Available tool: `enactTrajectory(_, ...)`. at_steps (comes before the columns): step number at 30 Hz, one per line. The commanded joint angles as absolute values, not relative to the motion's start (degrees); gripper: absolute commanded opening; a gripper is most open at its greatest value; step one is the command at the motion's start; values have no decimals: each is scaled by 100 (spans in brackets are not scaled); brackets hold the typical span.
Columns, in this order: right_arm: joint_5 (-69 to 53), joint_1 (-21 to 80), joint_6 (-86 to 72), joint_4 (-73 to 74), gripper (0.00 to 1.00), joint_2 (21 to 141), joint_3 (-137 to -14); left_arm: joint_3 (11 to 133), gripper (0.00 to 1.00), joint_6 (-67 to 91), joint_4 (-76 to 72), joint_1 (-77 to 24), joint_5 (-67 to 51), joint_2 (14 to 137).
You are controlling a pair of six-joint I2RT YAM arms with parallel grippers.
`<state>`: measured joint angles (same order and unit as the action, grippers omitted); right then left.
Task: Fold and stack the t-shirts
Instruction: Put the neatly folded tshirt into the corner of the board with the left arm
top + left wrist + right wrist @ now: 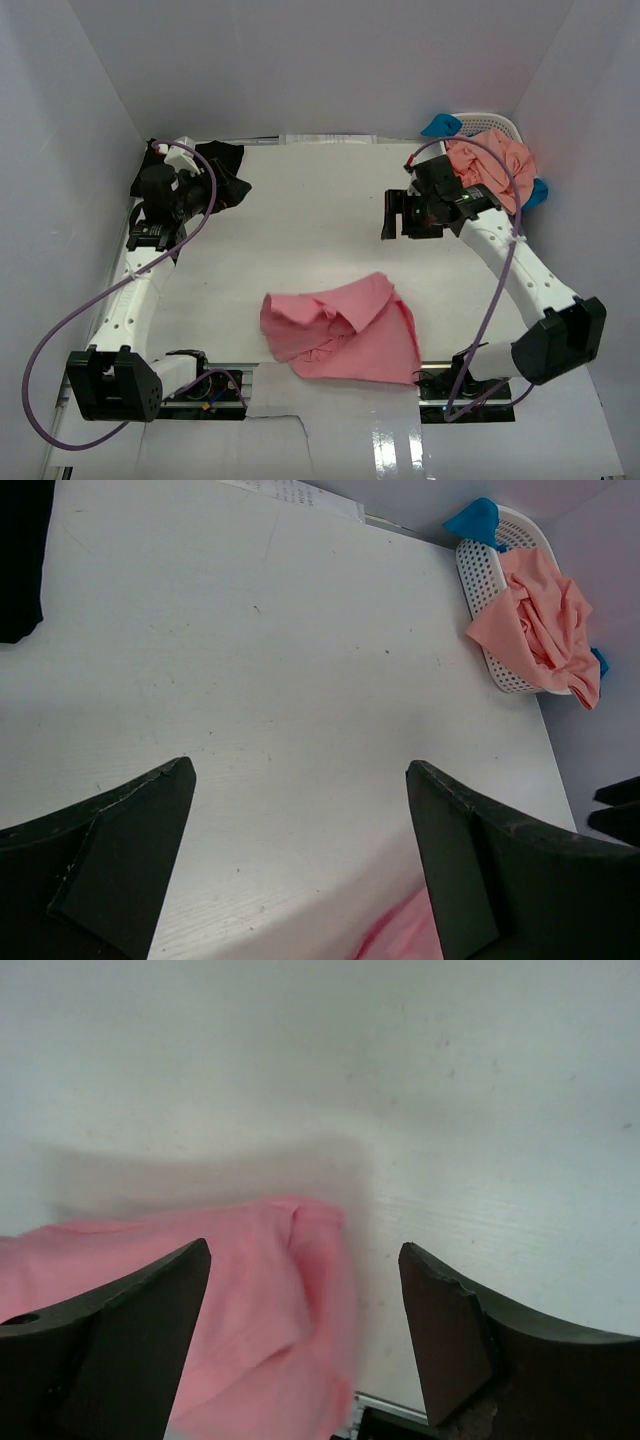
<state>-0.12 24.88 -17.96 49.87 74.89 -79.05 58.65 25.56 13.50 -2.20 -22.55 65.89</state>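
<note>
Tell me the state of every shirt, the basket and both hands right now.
Pink t-shirt on table: crumpled, unfolded.
Black t-shirt: folded flat at far left corner.
Pink t-shirts in basket: heaped, spilling over rim.
White lattice basket: holding shirts.
Left hand: open, empty.
Right hand: open, empty.

Salmon-pink t-shirt (250, 1300) between the right jaws; black t-shirt (20, 560) left of the left jaws; white holed basket (472, 570).

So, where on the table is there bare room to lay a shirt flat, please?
The widest bare patch is the table middle, between the black t-shirt far left, the right gripper and the crumpled pink t-shirt near. Crowded: far right corner, where the basket overflows with pink shirts.
</note>
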Motion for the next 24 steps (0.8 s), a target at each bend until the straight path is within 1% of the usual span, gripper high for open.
enactTrajectory(1, -582, 2496, -1775, 4834, 84, 7769, -7524, 5862, 98, 2575, 1354, -193, -2294, 6592)
enactTrajectory(4, -501, 2505, -1732, 4589, 85, 7551, -7260, 5854, 98, 2575, 1362, -193, -2294, 6609)
enactTrajectory(7, -1114, 2654, -1522, 4491, 85, 7340, -7189, 5845, 98, 2584, 1371, -193, -2285, 6653)
enactTrajectory(9, -1082, 3048, -1415, 4744, 84, 7295, -7189, 5871, 98, 2593, 1415, -193, -2250, 6723)
enactTrajectory(10, -872, 3215, -1398, 4807, 84, 7286, -7155, 5888, 98, 2593, 1441, -193, -2224, 6758)
enactTrajectory(11, -818, 3626, -1397, 4816, 86, 7260, -6954, 5932, 98, 2601, 1485, -193, -2215, 6794)
enactTrajectory(14, -624, 4347, -1712, 4641, 87, 7189, -6532, 6038, 98, 2593, 1643, -193, -2136, 6934)
enactTrajectory(17, -431, 4771, -2046, 4290, 86, 7242, -6013, 6108, 98, 2628, 1766, -193, -2153, 7084)
enactTrajectory(24, -185, 4922, -2505, 3270, 88, 6926, -5248, 6108, 98, 2646, 1775, -193, -2267, 7180)
